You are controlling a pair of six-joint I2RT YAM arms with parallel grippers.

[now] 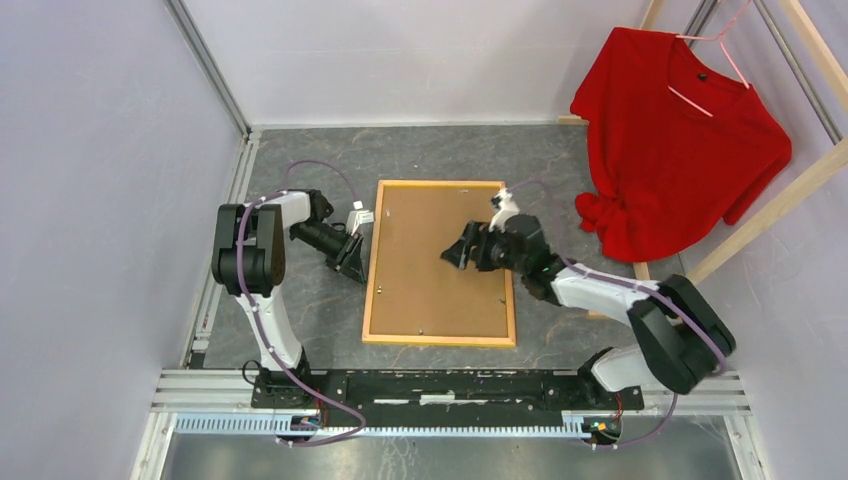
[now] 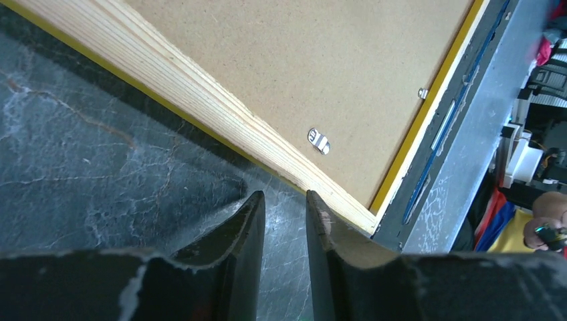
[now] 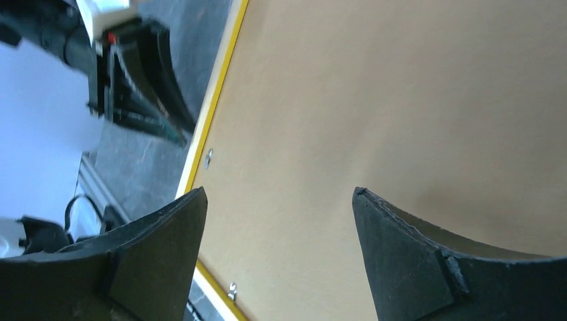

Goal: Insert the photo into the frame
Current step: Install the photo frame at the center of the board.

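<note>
The frame [image 1: 371, 270] lies back side up on the dark table, its light wood rim [image 2: 200, 100] around a brown fibreboard backing panel [image 1: 430, 285]. The photo is hidden. My left gripper [image 1: 356, 262] sits low on the table just outside the frame's left rim. Its fingers stand a little apart, with only bare table between them [image 2: 285, 195]. My right gripper [image 1: 452, 255] hovers over the right part of the backing panel [image 3: 374, 100], open wide and holding nothing [image 3: 279, 194]. A small metal tab [image 2: 319, 140] lies on the panel near the rim.
A red shirt [image 1: 680, 140] hangs on a hanger from a wooden rack at the back right. Pale walls close in the left and far sides. The arms' black mounting rail [image 1: 450, 385] runs along the near edge.
</note>
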